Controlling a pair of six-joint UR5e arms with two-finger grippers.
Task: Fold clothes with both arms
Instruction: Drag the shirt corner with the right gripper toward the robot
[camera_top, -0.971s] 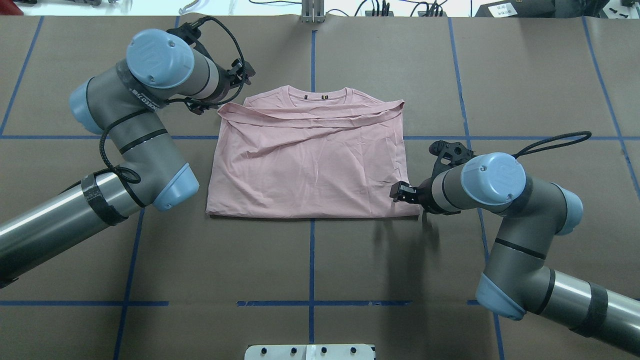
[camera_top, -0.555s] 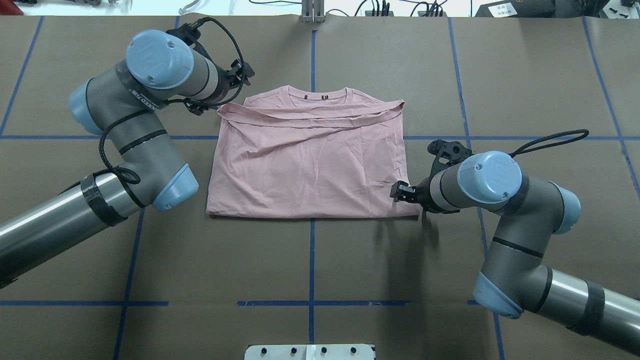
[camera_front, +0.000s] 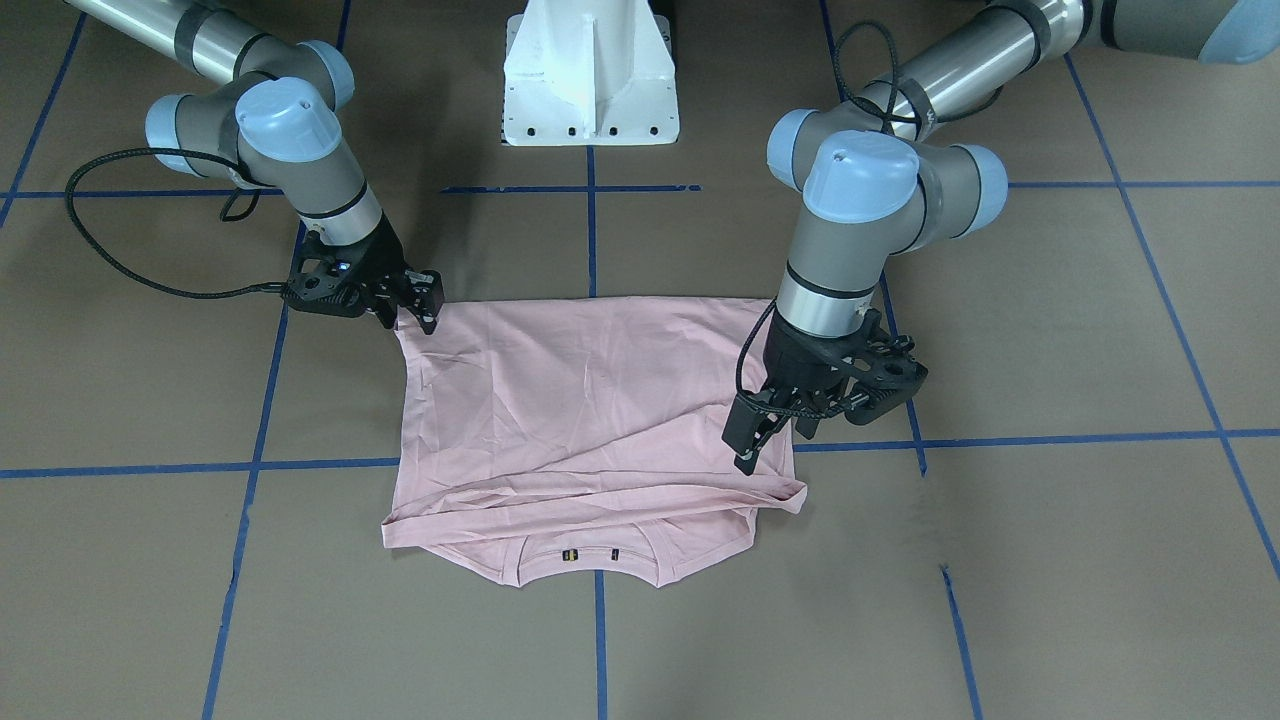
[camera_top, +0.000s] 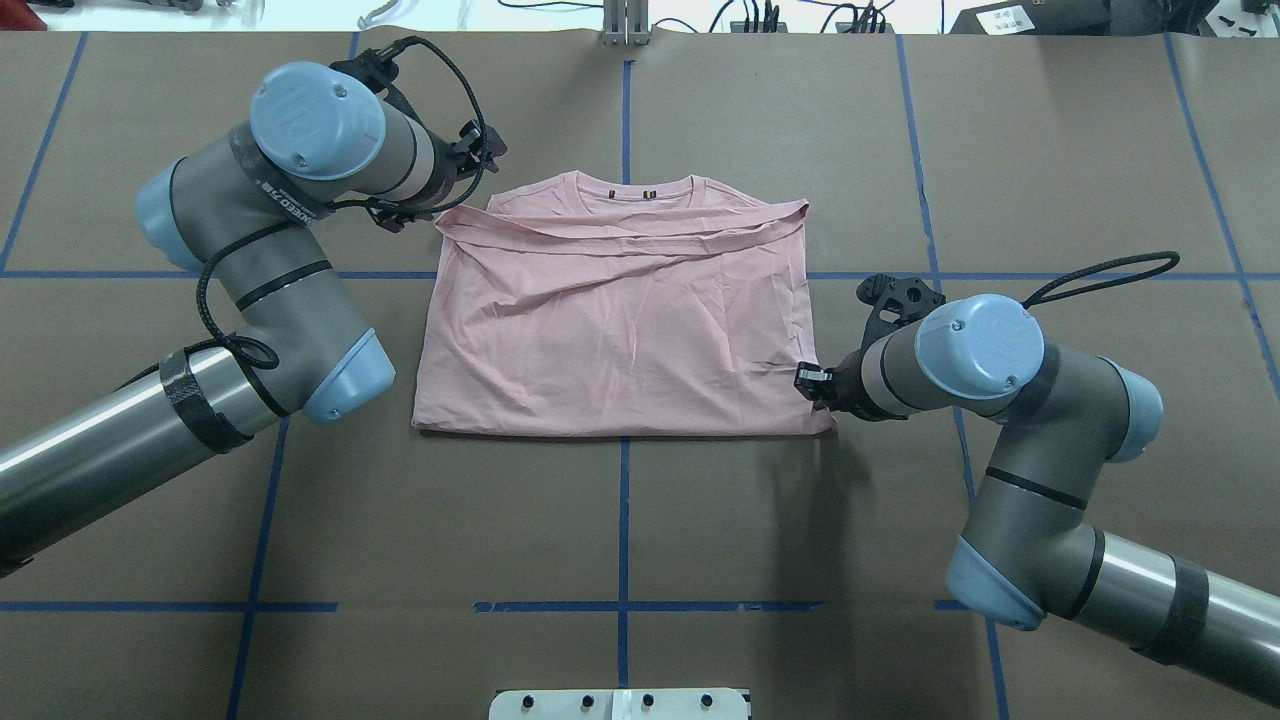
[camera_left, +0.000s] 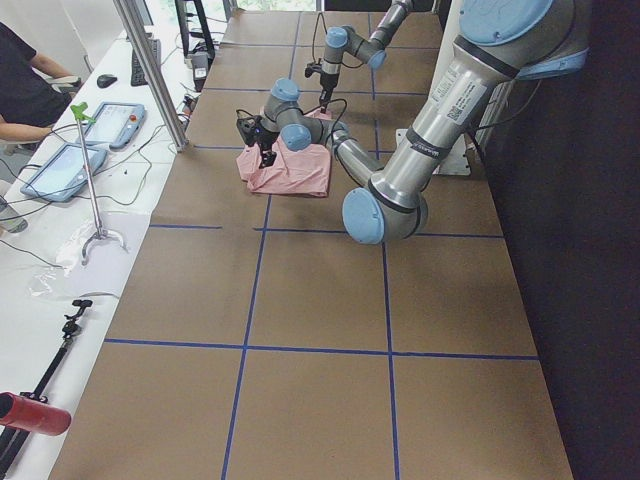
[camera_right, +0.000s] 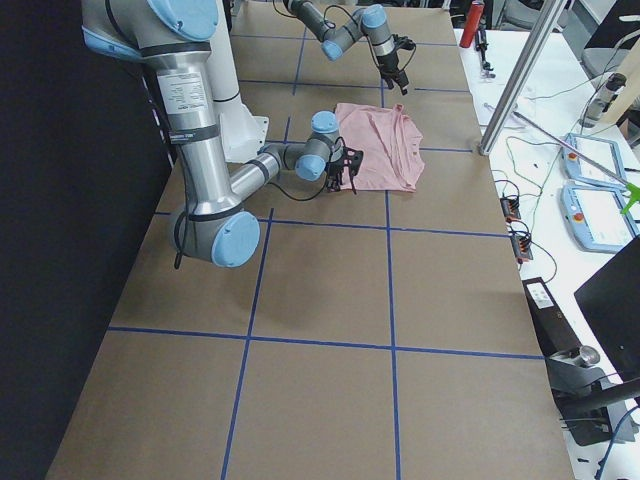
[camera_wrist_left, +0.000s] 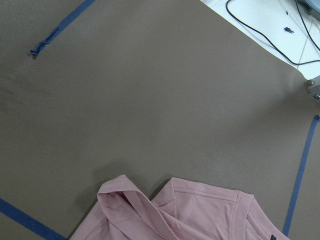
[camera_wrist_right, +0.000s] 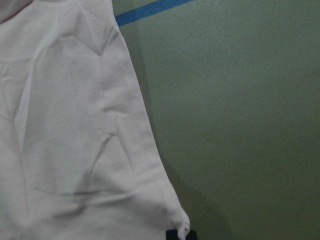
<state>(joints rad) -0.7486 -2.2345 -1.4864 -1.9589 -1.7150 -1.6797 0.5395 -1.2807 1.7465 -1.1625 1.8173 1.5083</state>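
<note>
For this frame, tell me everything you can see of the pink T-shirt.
The T-shirt is pale pink, soft wrinkled knit. It lies flat on the brown table, folded into a rough rectangle, with a folded band crossing it just below the ribbed collar, which points away from the robot. No print shows. The right gripper is at its near right corner, which looks puckered. The left gripper hangs over the far left corner, contact unclear.
</note>
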